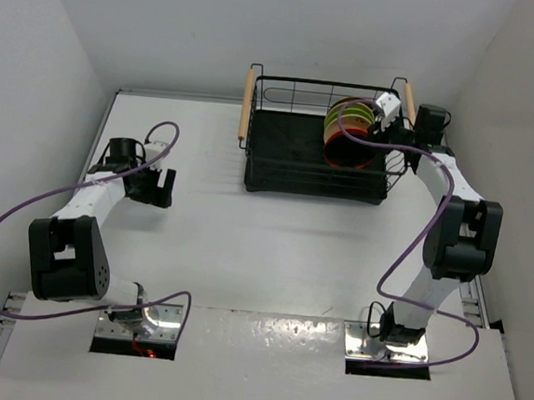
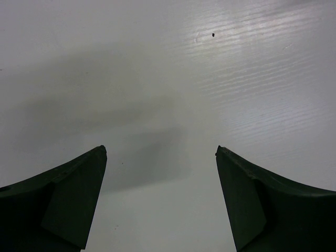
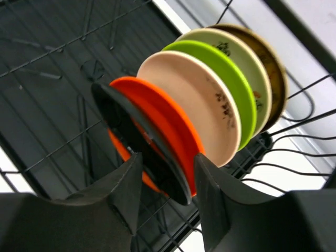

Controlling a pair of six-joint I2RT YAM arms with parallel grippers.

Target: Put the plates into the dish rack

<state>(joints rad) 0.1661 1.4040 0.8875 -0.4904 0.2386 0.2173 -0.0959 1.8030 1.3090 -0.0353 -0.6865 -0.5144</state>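
Note:
The dish rack [image 1: 318, 153], black wire with wooden handles, stands at the far middle-right of the table. Six plates stand on edge in its right end [image 1: 350, 131]. In the right wrist view they run from glossy black [image 3: 131, 137] through orange [image 3: 168, 123], beige [image 3: 194, 102], lime green [image 3: 226, 79] and cream floral [image 3: 239, 52] to yellow-brown [image 3: 273, 68]. My right gripper [image 3: 167, 160] is partly open. Its fingers straddle the lower rims of the black and orange plates, with no clear squeeze. My left gripper [image 2: 160, 152] is open and empty over bare table, far left [image 1: 151, 185].
The rack's left half [image 1: 281, 145] holds nothing. White walls close in the table on the left, right and far sides. Purple cables loop from both arms over the table. The rack's wire wall [image 3: 294, 136] runs close behind the plates.

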